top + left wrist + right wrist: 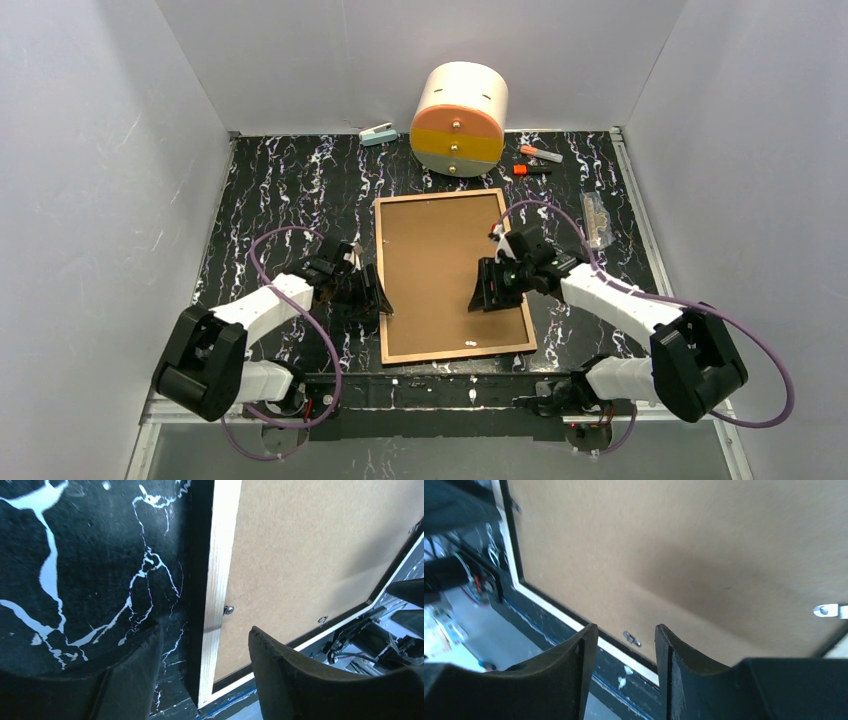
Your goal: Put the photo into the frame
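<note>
The frame (455, 352) lies face down in the middle of the table, its tan wooden rim up. The brown backing board (445, 265) fills it. The photo is hidden. My left gripper (378, 298) is open and straddles the frame's left rim (217, 580) near its near corner: one finger is over the table, the other over the board (310, 545). My right gripper (485, 290) is open and empty, over the board's right part. In the right wrist view it (626, 627) points at the near rim (554, 611) and a small metal tab (632, 639).
A round cream box with orange, yellow and grey drawers (460, 118) stands at the back. A small teal item (378, 133) lies to its left, two markers (540, 153) to its right, and a clear packet (597, 220) right of the frame. Grey walls enclose the table.
</note>
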{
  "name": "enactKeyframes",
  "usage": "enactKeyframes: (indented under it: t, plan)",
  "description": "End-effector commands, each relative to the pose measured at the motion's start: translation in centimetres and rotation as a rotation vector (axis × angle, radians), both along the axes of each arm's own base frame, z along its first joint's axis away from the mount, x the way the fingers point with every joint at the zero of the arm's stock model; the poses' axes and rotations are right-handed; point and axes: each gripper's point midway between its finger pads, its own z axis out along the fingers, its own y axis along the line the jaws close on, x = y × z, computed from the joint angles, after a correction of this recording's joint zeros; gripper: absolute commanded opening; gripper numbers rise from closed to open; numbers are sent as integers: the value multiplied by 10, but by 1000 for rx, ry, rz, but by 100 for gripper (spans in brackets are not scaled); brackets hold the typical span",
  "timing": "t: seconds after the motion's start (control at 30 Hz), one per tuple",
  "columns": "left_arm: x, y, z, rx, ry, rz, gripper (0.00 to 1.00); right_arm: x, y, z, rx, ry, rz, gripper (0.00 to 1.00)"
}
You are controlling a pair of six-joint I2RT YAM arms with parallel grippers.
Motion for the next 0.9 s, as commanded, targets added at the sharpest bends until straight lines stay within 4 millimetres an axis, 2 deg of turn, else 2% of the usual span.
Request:
enactKeyframes:
  t: [0.0,0.17,0.37,0.6,0.87]
  plan:
    - [-23,5,-13,20,64,12,59,-31,11,-11,-9,39,114,53]
    - [-28,7,-19,52,71,10,43,-45,15,-27,-36,74,157,49]
    - [-22,12,-23,97,54,29,28,-59,26,-42,-35,96,213,36]
    - [-20,17,-26,125,46,33,23,-70,31,-49,-44,125,249,33]
    - [-20,19,-26,134,39,40,23,-81,22,-55,-90,170,262,31]
